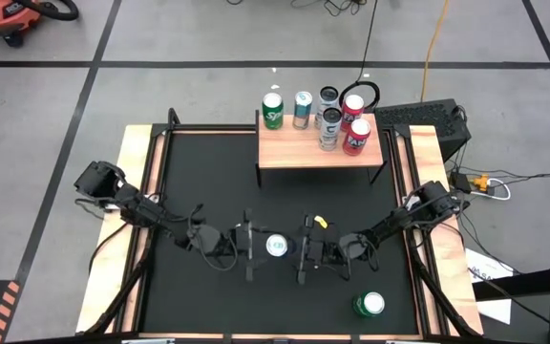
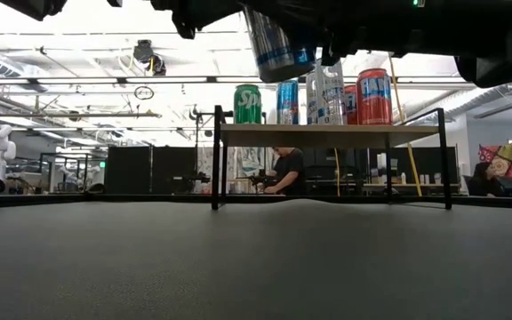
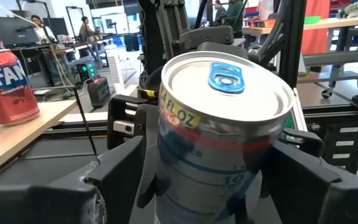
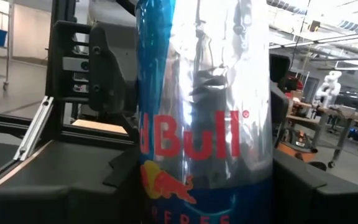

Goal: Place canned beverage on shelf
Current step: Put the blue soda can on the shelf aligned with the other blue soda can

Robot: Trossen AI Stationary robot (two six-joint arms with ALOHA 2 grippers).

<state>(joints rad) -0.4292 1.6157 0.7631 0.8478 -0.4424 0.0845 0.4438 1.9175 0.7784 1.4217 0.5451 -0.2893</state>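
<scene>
A silver-and-blue Red Bull can (image 1: 277, 247) hangs high above the table's middle between my two grippers. It also shows in the low view (image 2: 278, 44). My left gripper (image 1: 259, 247) comes at it from the left, my right gripper (image 1: 297, 250) from the right. Both are shut on it. The light-wood shelf (image 1: 321, 148) stands on black legs at the far side of the table. It carries a green can (image 1: 272, 110), a blue can (image 1: 302, 108), two silver cans (image 1: 329, 119) and two red cans (image 1: 354, 129). My left gripper pinches the can's side wall (image 3: 166, 168) between its two fingers (image 3: 123, 168), below the top rim. The fingers come level from the table's left. The can is lifted clear of the table, top up and slightly tilted. My right gripper has the can's side wall (image 4: 151, 174) between its two fingers (image 4: 73, 180), one on each side. The fingers come level from the table's right, opposite my left gripper. The can stands roughly upright between them.
A green can (image 1: 369, 304) is on the table near the front right corner. The shelf's near left part is bare wood. In the low view a person sits in the room behind the shelf (image 2: 287, 169).
</scene>
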